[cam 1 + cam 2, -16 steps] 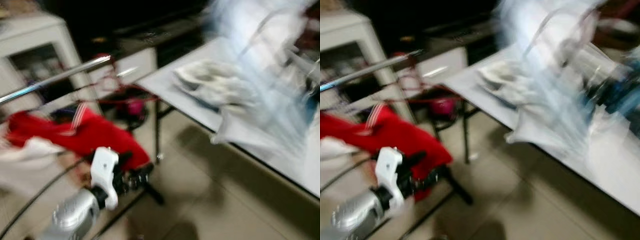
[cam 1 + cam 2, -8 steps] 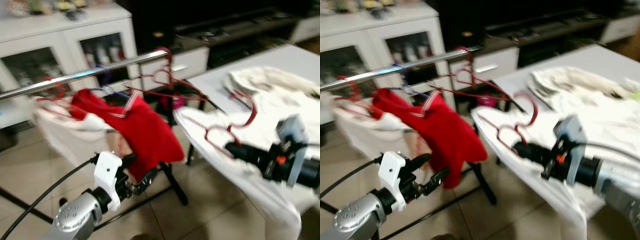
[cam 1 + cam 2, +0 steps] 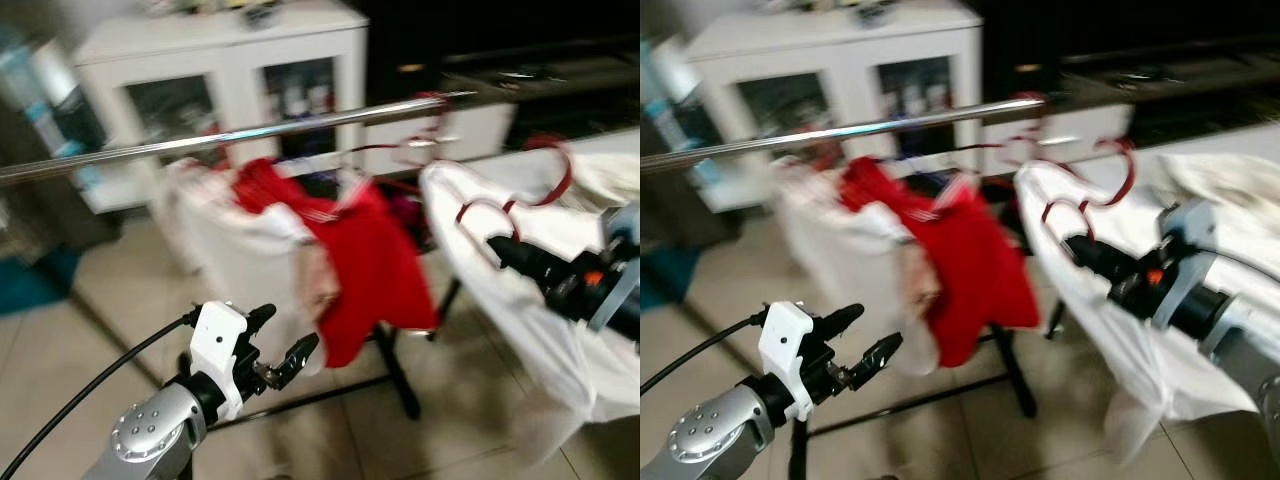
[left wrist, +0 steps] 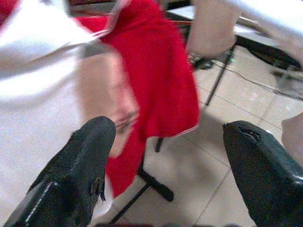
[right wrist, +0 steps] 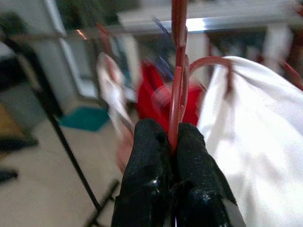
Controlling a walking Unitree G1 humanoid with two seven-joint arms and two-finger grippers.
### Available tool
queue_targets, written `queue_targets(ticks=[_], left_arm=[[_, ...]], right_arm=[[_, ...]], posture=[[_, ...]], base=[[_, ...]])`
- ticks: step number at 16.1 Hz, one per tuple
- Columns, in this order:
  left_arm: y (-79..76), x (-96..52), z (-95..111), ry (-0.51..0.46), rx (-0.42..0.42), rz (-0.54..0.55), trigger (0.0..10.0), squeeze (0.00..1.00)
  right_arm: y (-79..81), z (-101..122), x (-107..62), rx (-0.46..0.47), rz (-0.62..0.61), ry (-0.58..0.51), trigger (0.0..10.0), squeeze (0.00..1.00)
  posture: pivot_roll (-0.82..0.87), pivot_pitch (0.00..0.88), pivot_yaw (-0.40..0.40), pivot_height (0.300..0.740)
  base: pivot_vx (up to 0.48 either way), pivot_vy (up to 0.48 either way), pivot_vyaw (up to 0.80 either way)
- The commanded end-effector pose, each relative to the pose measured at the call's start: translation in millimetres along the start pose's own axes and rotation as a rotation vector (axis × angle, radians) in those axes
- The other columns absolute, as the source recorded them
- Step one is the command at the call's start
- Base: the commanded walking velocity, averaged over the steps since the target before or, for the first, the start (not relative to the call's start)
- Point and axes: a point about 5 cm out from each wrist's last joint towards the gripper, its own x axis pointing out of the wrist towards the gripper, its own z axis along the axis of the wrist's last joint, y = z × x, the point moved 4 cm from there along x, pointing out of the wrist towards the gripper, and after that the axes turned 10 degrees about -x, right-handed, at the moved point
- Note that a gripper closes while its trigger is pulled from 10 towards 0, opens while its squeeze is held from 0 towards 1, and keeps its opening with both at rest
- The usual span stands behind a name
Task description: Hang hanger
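Left eye view: a shiny metal rail [image 3: 250,133] runs across, with a soft red garment [image 3: 375,270] and a pale one [image 3: 245,270] draped from it. The right gripper [image 3: 500,247] holds a thin red hanger [image 3: 545,180] carrying a white shirt [image 3: 520,310] beside the rail's end. A white cabinet [image 3: 230,60] stands behind.

Right eye view: the left gripper [image 3: 872,338] hovers high over the tiled floor [image 3: 730,290].

Left wrist view: its blunt black fingers [image 4: 85,156] are spread wide, empty, facing the red cloth.

Right wrist view: the fingers [image 5: 151,161] are pressed together, pinching the hanger's wire.
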Motion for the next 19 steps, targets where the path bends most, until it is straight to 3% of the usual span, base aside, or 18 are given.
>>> queue_targets(ticks=[1,2,3,4,5,6,7,8,11,16,17,18,19], left_arm=[[0.7,-0.6,1,0.000,0.009,0.006,10.0,0.00],[0.7,-1.2,2,-0.003,0.008,0.007,10.0,0.00],[0.8,-1.6,2,-0.004,0.008,0.007,10.0,0.00],[1.2,-1.9,1,-0.005,0.008,0.007,10.0,0.00],[1.3,-1.5,1,-0.006,0.006,0.006,10.0,0.00],[-0.7,0.6,0,-0.006,0.004,0.000,10.0,0.00],[-1.7,1.1,0,-0.005,0.003,-0.003,10.0,0.00],[-3.2,1.4,-1,-0.004,0.001,-0.006,10.0,0.00],[-2.7,-0.6,0,-0.003,0.005,-0.004,10.0,0.00],[0.6,-0.7,2,-0.011,0.010,0.003,10.0,0.00],[4.4,0.3,6,-0.030,0.009,0.030,10.0,0.00],[13.2,2.7,11,-0.045,0.017,0.085,10.0,0.00],[14.3,3.7,13,-0.051,0.035,0.088,10.0,0.00]], right_arm=[[-14.2,40,-12.1,-0.067,-0.035,-0.153,10.0,0.00],[-48.1,86,-37.1,-0.122,-0.155,-0.287,10.0,0.00],[-62.6,116,-53.3,-0.149,-0.212,-0.374,10.0,0.00],[-75.4,163,-82.3,-0.184,-0.262,-0.523,10.0,0.00],[-68.8,176,-86.2,-0.238,-0.231,-0.533,10.0,0.00],[-53.2,159,-71.6,-0.311,-0.150,-0.397,10.0,0.00],[-49.1,149,-67.3,-0.311,-0.124,-0.362,10.0,0.00],[-40.6,121,-59.0,-0.255,-0.060,-0.290,10.0,0.00],[-26.5,87,-55.9,-0.187,0.050,-0.199,10.0,0.00],[-32.1,93,-60.5,-0.175,0.013,-0.287,10.0,0.00],[-44.5,92,-59.7,-0.210,-0.081,-0.258,10.0,0.00],[-75.3,77,-55.0,-0.194,-0.288,-0.137,10.0,0.00],[-81.2,68,-53.7,-0.225,-0.328,-0.076,10.0,0.00]], posture=[[-0.02,0.000,0.041,0.740],[-0.03,0.000,0.042,0.740],[-0.03,0.000,0.041,0.740],[-0.03,0.000,0.041,0.740],[-0.03,0.000,0.041,0.740],[-0.04,0.000,0.040,0.740],[-0.04,0.000,0.038,0.740],[-0.03,0.000,0.037,0.740],[-0.03,0.000,0.033,0.740],[-0.02,0.000,0.036,0.740],[-0.02,0.000,0.037,0.740],[-0.02,0.000,0.040,0.740],[-0.02,0.000,0.039,0.740]], base=[[0.000,0.000,0.80],[0.000,0.000,0.80],[0.000,0.000,0.80],[0.000,0.000,0.80],[0.000,0.000,0.79],[0.000,0.000,0.79],[0.000,0.000,0.79],[0.000,0.000,0.79],[0.000,0.000,0.80],[0.000,0.000,0.80],[0.000,0.000,0.73],[0.000,0.000,0.00],[0.000,0.000,0.00]])
